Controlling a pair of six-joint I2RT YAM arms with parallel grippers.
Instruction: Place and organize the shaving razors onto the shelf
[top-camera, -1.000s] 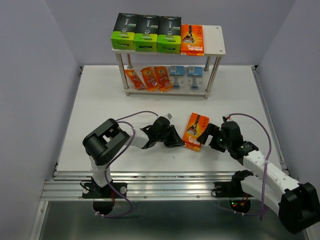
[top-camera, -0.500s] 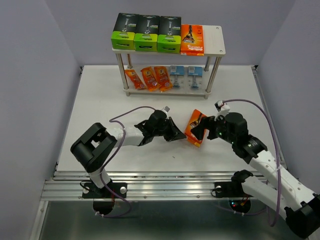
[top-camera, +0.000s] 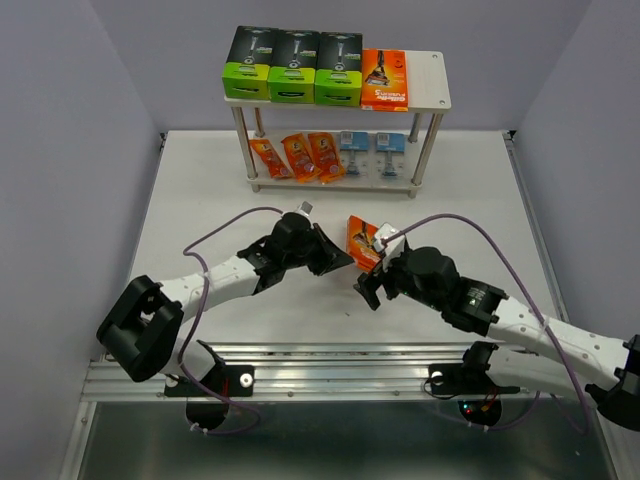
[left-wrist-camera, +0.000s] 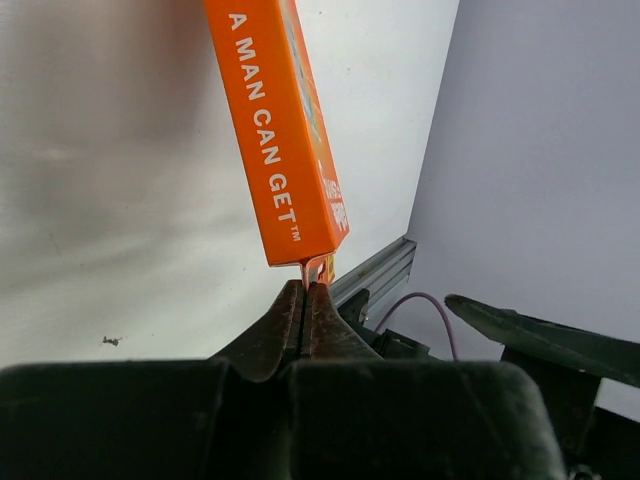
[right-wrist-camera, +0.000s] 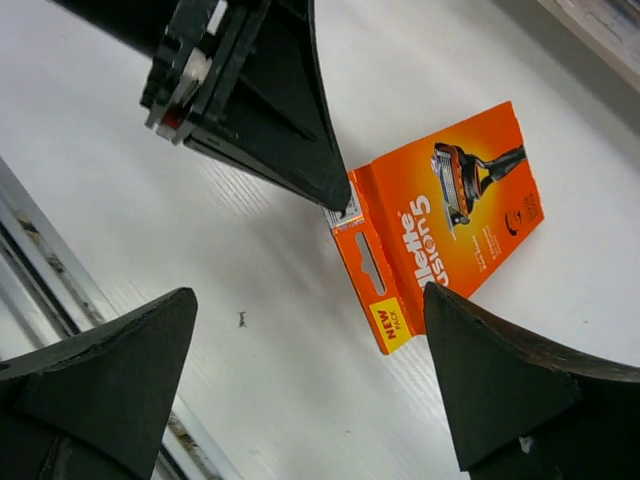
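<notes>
Pickup step: left gripper (left-wrist-camera: 305, 295) pinched shut on the hang tab of the orange box (left-wrist-camera: 280, 130), which juts straight ahead of its tips. The right gripper (top-camera: 372, 287) gapes empty just beside. Next, probably: hand the box over to the right gripper.

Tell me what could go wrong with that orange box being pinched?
The left gripper pinches only the thin hang tab of the orange box, so the box might swing, tear free or slip. The open right gripper hovers close and could bump it.

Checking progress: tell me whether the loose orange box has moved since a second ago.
Yes. The orange box has shifted left and slightly toward the shelf, pinched by the left claw.
</notes>
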